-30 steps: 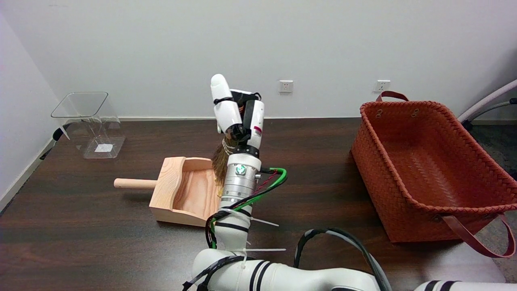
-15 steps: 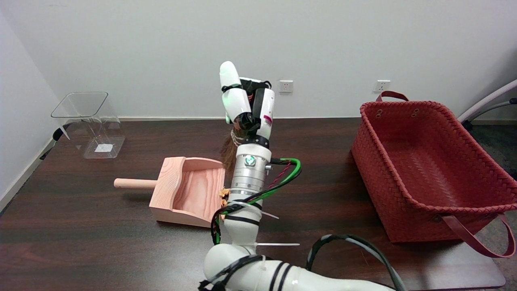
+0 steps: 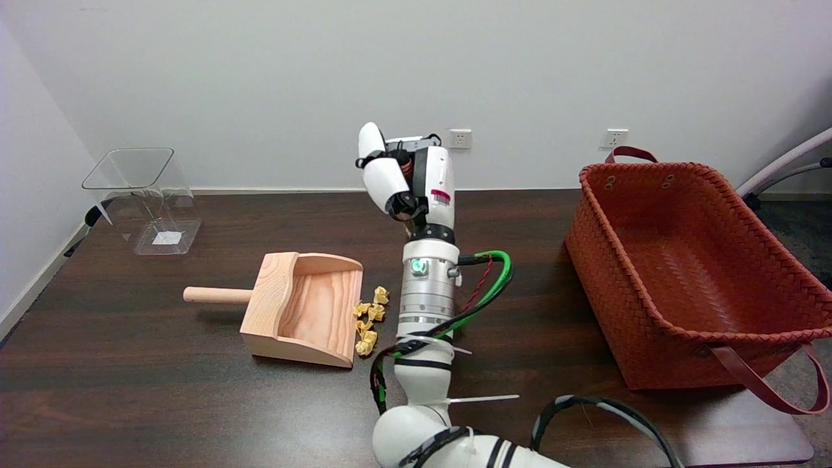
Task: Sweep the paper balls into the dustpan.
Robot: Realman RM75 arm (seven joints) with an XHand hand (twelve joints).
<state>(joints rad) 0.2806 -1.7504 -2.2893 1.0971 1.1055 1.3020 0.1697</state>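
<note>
White right arm (image 3: 426, 364) with black bands, ribbed silver wrist cylinder with a green indicator light, green, black and red cables looped alongside, white cable ties, black-and-white right hand (image 3: 408, 179) bearing a small red label.

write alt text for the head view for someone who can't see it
A white robot arm's right hand is raised above a dark wooden table, while small yellow paper balls lie at the open mouth of a wooden dustpan. A clear plastic bin stands far left, a woven red basket at right.
</note>
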